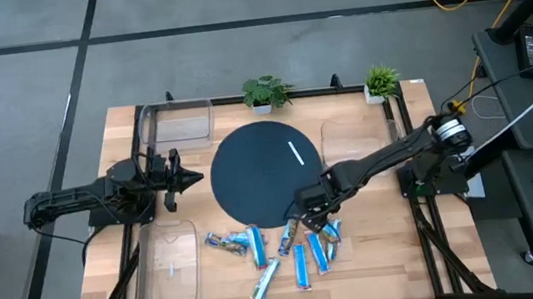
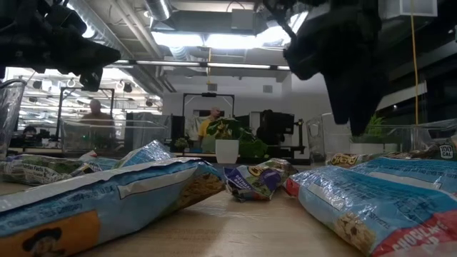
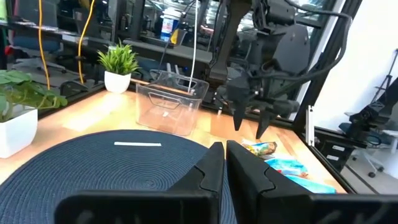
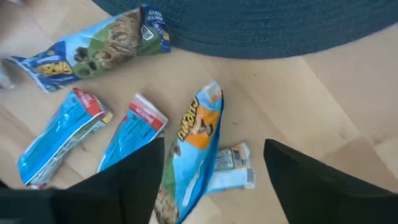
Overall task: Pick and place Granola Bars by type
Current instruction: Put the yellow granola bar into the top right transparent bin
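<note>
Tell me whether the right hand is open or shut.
Open: in the right wrist view the right hand has its two dark fingers spread, a blue granola bar between them.

in the overhead view the right gripper [image 1: 316,214] covers part of the granola bars [image 1: 278,251] beneath it, so the bars there cannot be counted, and their printing is too small to read. in the table-level view the nearest bar [image 2: 93,207] is cut off by the lower left edge and another bar [image 2: 385,207] by the lower right edge; both arms run off the top as dark shapes, and two people [image 2: 94,114] in the room behind are blurred. in the right wrist view one bar [image 4: 186,155] runs behind the dark fingers [image 4: 130,180].
</note>
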You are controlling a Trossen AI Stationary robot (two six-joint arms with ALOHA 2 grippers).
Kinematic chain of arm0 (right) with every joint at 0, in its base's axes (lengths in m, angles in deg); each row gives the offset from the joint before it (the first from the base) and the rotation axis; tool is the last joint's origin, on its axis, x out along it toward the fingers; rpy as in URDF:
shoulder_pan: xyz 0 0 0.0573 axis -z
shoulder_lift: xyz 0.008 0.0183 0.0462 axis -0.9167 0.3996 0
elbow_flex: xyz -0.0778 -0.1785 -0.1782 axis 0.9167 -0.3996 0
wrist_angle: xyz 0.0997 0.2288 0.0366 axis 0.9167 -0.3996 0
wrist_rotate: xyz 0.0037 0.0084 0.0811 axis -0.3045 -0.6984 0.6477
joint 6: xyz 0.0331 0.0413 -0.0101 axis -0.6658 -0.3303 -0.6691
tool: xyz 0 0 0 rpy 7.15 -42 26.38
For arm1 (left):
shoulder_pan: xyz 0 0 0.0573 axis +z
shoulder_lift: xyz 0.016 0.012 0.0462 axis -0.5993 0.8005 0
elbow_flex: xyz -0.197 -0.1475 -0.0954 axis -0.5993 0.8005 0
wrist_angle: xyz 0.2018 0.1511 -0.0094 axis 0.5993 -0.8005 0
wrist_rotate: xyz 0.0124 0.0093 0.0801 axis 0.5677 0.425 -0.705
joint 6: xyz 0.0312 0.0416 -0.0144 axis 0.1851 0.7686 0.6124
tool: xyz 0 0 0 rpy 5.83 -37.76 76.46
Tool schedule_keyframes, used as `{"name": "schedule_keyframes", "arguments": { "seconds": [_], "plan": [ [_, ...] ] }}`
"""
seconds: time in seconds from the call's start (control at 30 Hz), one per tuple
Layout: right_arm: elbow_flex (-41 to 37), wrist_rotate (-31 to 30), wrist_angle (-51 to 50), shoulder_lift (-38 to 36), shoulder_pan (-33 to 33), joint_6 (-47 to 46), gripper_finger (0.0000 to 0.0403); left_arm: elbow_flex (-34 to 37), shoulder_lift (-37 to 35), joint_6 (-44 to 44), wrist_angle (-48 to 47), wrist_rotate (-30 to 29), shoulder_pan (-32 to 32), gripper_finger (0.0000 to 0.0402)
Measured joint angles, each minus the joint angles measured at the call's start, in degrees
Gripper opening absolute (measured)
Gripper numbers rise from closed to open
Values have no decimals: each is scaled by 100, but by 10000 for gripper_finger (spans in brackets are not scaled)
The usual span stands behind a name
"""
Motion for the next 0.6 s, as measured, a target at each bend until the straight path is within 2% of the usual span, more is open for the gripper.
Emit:
{"name": "schedule_keyframes", "arguments": {
  "seconds": [0.17, 0.6],
  "plan": [
    [0, 2, 112, 221, 0, 9, 301, 0, -1, -1, 1, -1, 2, 14],
    [-4, -6, 347, 873, 2, 422, 302, 0, 0, -92, 2, -15, 2, 13]
  ]
}}
